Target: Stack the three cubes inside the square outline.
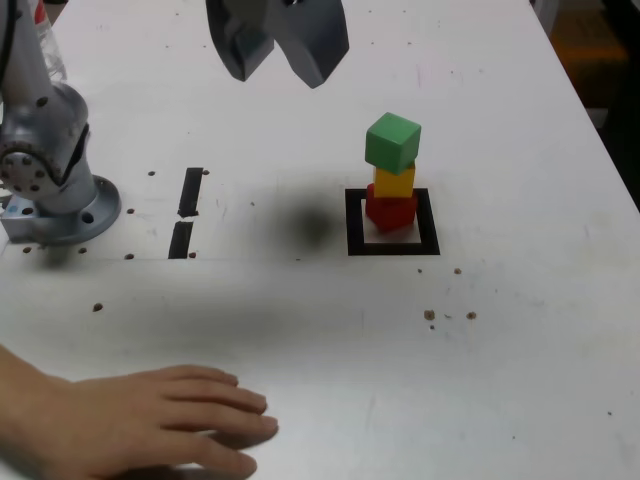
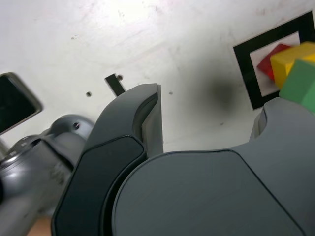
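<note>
Three cubes stand stacked inside the square outline (image 1: 392,222) of black tape: the red cube (image 1: 390,210) at the bottom, the yellow cube (image 1: 394,181) on it, the green cube (image 1: 392,141) on top, turned a little askew. My gripper (image 1: 280,62) hangs high above the table, up and toward the exterior view's left of the stack, jaws apart with nothing between them. In the wrist view the stack is off to the right, outside the jaws: green cube (image 2: 304,83), yellow cube (image 2: 288,61), red cube (image 2: 273,58), square outline (image 2: 246,69).
The arm's base (image 1: 55,170) stands at the exterior view's left. Two short black tape strips (image 1: 187,210) lie between the base and the outline. A person's hand (image 1: 150,420) rests flat on the table near its front edge. Small dark specks dot the white table (image 1: 500,380).
</note>
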Robot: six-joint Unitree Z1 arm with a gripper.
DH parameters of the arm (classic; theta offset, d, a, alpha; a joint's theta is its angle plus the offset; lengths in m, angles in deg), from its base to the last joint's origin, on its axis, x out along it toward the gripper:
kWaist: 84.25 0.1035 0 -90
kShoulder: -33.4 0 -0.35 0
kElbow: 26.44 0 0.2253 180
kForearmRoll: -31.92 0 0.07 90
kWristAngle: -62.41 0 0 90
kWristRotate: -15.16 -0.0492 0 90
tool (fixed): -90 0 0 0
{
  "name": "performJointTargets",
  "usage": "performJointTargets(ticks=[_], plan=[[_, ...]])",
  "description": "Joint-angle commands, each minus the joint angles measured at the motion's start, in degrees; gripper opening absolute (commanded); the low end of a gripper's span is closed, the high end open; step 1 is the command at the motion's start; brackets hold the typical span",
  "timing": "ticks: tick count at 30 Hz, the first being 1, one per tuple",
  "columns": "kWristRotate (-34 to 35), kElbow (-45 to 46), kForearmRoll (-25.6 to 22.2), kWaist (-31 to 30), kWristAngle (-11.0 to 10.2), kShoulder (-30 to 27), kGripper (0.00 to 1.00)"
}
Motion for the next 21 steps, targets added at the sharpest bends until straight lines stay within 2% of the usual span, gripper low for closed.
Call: performJointTargets(ticks=[1,7,10,14,17,21], plan=[[1.53,5.28,2.49,0.49,0.09,-0.98,0.76],[4.87,15.22,10.32,0.68,2.84,-1.92,0.76],[6.18,20.03,15.17,0.68,5.23,-2.02,0.77],[7.34,28.79,25.59,0.68,9.75,-2.14,0.78],[8.62,32.94,30.72,0.68,10.39,-2.1,0.78],[9.76,36.24,34.98,0.68,10.71,-1.89,0.78]])
